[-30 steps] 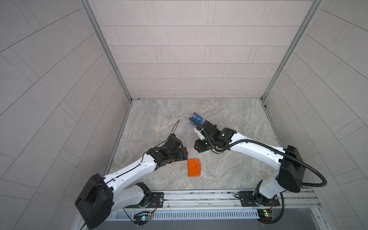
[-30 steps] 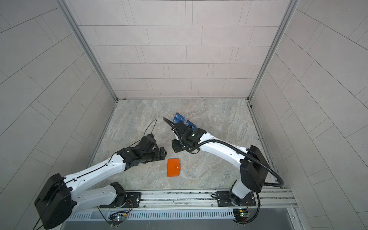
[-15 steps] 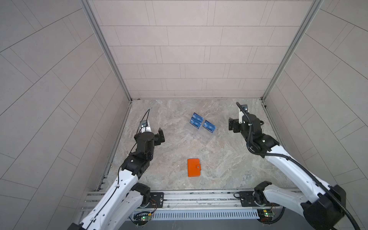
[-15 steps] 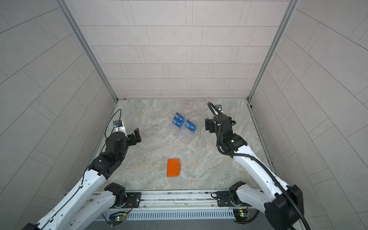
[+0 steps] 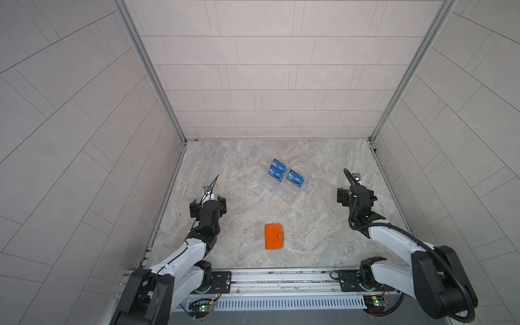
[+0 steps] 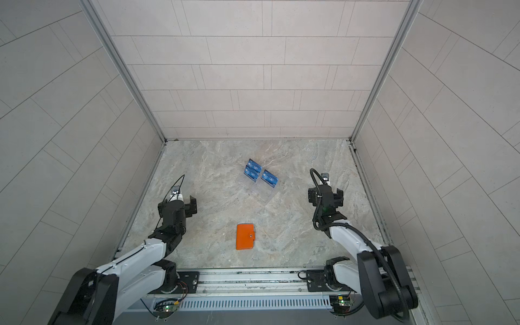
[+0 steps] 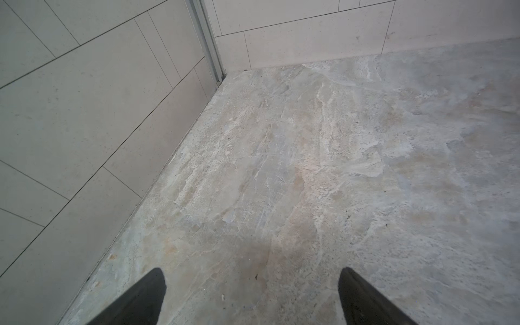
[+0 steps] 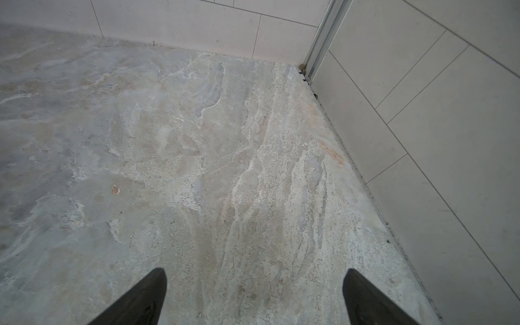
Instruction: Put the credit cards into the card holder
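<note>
Left gripper (image 7: pixel 250 275) and right gripper (image 8: pixel 254 274): jaws spread wide, nothing held, each above the bare stone table (image 5: pixel 323 225) near its own side wall. Orange card holder (image 5: pixel 274 236) lies closed at front centre. 3 blue cards (image 5: pixel 295 179) sit on a clear stand (image 5: pixel 289 194) behind it, close together.

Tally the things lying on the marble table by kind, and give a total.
Blue rectangular plastic cards: 3
Clear acrylic tiered stand: 1
Orange leather-like snap-button wallet, closed: 1
Total: 5
</note>
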Tool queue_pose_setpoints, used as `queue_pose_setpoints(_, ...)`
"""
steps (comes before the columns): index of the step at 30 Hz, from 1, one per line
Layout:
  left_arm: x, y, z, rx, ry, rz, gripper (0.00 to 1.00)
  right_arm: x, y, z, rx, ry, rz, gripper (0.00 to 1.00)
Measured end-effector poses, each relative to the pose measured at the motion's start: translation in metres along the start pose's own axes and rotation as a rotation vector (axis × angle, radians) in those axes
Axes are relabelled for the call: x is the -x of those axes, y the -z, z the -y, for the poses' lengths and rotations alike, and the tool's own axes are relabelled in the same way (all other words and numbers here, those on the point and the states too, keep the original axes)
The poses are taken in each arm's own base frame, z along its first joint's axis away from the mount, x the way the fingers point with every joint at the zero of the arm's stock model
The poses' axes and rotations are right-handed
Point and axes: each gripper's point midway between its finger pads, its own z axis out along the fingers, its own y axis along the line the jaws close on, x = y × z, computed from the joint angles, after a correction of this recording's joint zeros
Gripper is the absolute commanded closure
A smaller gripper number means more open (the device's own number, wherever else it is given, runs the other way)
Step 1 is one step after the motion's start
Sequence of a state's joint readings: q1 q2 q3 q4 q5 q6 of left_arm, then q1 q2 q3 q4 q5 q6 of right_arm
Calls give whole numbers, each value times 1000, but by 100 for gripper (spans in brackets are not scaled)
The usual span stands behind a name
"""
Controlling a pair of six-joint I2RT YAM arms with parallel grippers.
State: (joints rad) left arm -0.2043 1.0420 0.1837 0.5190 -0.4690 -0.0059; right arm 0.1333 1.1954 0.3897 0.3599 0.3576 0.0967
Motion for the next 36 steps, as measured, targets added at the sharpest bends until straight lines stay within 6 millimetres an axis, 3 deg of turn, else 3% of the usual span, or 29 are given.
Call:
queue_pose_setpoints(10, 48, -47, 3, -21, 116, 105, 0, 1, -42, -7, 6, -43, 20, 0)
queue_pose_setpoints(12, 47, -54, 6, -26, 131, 119, 0, -4, -49, -6, 9, -51, 17, 0)
queue_pose_setpoints(15, 28, -63, 14, -36, 111, 76, 0, -9, -52, -10, 25, -47, 9, 0)
queue_pose_setpoints(36, 46, -58, 25, -52, 105, 136, 0, -1, -49, -18, 41, -35, 38, 0)
